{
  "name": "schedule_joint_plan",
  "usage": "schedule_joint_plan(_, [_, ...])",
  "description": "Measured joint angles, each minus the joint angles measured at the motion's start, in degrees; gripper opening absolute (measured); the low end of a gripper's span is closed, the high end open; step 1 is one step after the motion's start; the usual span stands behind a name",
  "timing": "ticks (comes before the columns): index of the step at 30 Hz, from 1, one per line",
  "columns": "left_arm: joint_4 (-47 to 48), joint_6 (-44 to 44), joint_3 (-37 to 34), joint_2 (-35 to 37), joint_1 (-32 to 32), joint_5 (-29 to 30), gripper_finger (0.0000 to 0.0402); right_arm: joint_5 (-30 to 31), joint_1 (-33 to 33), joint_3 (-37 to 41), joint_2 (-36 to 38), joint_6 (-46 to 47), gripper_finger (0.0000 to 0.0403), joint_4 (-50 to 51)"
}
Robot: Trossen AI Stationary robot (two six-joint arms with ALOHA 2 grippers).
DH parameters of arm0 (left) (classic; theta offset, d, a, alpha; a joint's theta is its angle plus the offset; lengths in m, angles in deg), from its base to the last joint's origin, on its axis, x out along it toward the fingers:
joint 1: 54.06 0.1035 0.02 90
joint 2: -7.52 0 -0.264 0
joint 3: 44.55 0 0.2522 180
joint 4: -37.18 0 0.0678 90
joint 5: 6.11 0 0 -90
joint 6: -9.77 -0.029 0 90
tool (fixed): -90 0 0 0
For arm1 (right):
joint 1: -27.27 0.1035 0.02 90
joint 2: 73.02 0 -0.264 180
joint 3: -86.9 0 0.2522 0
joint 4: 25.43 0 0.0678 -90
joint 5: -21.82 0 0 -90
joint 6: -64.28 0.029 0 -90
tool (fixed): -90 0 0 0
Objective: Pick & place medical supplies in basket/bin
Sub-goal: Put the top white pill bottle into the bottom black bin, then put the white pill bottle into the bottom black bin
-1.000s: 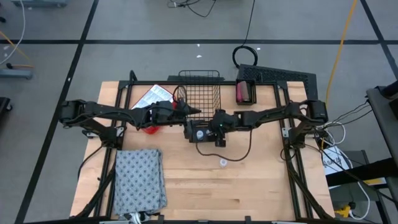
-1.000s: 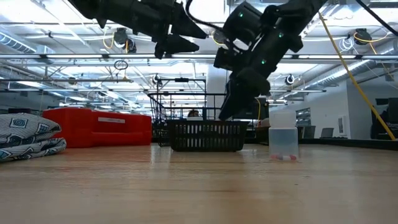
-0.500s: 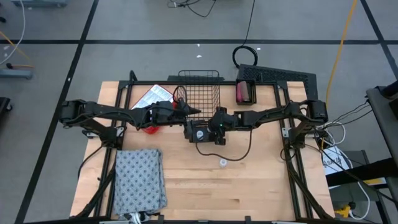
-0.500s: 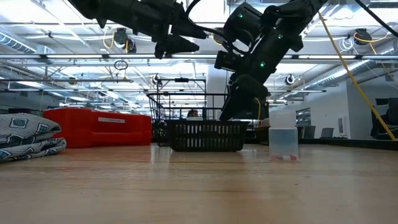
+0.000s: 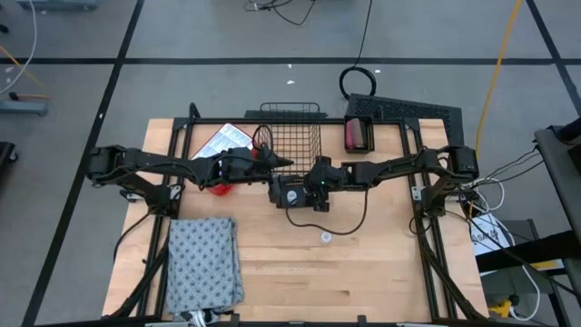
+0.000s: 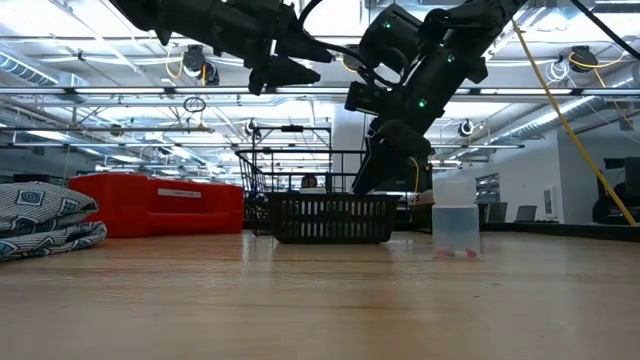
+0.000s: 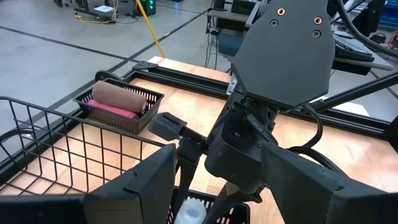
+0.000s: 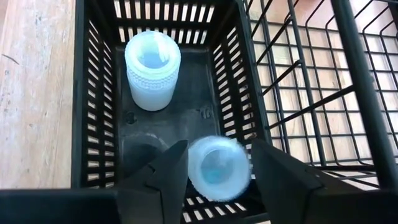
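Nearest, a loose vial [image 5: 325, 237] lies on the table at 6 o'clock of the right gripper [image 8: 219, 148]. Little has shifted in the last sec: that gripper hangs where it was over the small black bin [image 8: 99, 93], fingers opening to let go of a vial [image 8: 217, 173] beside a binned vial [image 8: 152, 70], so the drop is under way. Only the rt wrist view shows this. The high view adds the grey cloth [image 5: 204, 263] at 7 o'clock and, nearer than that, the left gripper [image 5: 283, 162] close beside the right one, its fingers spread and empty.

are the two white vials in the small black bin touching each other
Apart. The right wrist view shows bare black bin floor between the standing vial and the vial between the right gripper's fingers.
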Motion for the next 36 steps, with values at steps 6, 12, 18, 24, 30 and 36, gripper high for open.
schedule_joint_plan(6, [0.0, 0.0, 0.0, 0.0, 0.0, 0.0, 0.0244, 0.0, 0.0, 0.0, 0.0, 0.2, 0.0176, 0.0])
schedule_joint_plan(12, [0.0, 0.0, 0.0, 0.0, 0.0, 0.0, 0.0244, 0.0, 0.1, 0.1, 0.6, -0.2, 0.0170, 0.2])
schedule_joint_plan(18, [0.2, 0.0, 0.0, 0.0, 0.0, 0.0, 0.0244, 0.0, 1.4, 0.1, 4.4, -0.2, 0.0168, 0.3])
schedule_joint_plan(24, [0.4, 0.1, 0.0, 0.0, 0.0, 0.0, 0.0244, 0.0, 4.6, 0.0, 9.0, -0.2, 0.0170, 2.3])
schedule_joint_plan(30, [0.4, 2.7, 0.0, 0.0, -0.1, 0.0, 0.0244, -0.4, 9.6, 0.0, 11.2, -1.5, 0.0171, 5.1])
schedule_joint_plan(36, [0.8, 4.0, 0.0, 0.0, -0.6, -0.1, 0.0244, -4.4, 14.3, 0.0, 11.2, 0.4, 0.0166, 6.7])
